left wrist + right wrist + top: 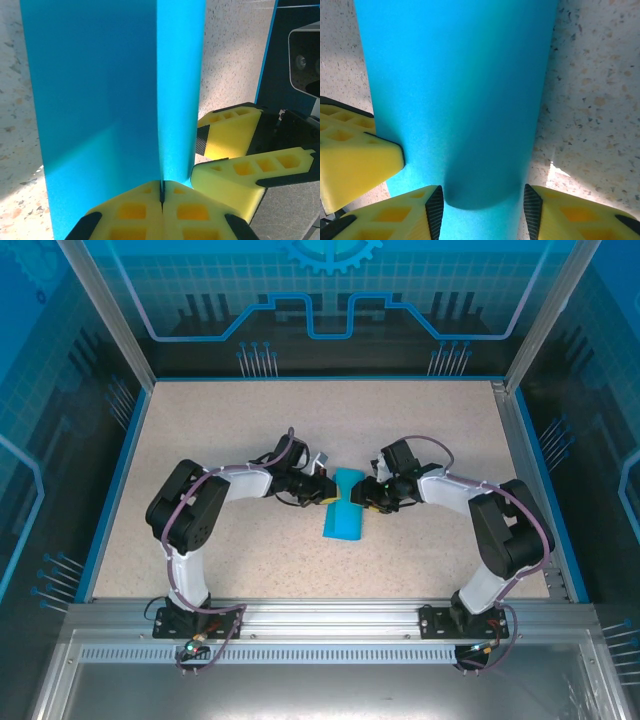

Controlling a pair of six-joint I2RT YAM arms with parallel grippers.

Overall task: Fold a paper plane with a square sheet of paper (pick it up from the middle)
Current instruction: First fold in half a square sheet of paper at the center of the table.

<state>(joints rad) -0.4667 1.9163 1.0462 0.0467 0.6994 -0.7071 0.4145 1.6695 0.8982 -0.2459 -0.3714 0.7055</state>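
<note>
No readable txt, labels, brands or nos.; back panel [200,300] carries gear graphic [330,252], no lettering.

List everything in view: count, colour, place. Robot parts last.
square sheet of paper: one, teal-blue, folded lengthwise, mid-table between the end effectors.
table: one, speckled beige with a blue edge.
frame posts: two, silver, at the far corners.
back panel: one, blue with printed lines, behind the table.
left arm, right arm: two, white and black, bases at the near edge.
left end effector: one, yellow, shut on the paper's free edge.
right end effector: one, yellow, jaws either side of the paper; grip unclear.
</note>
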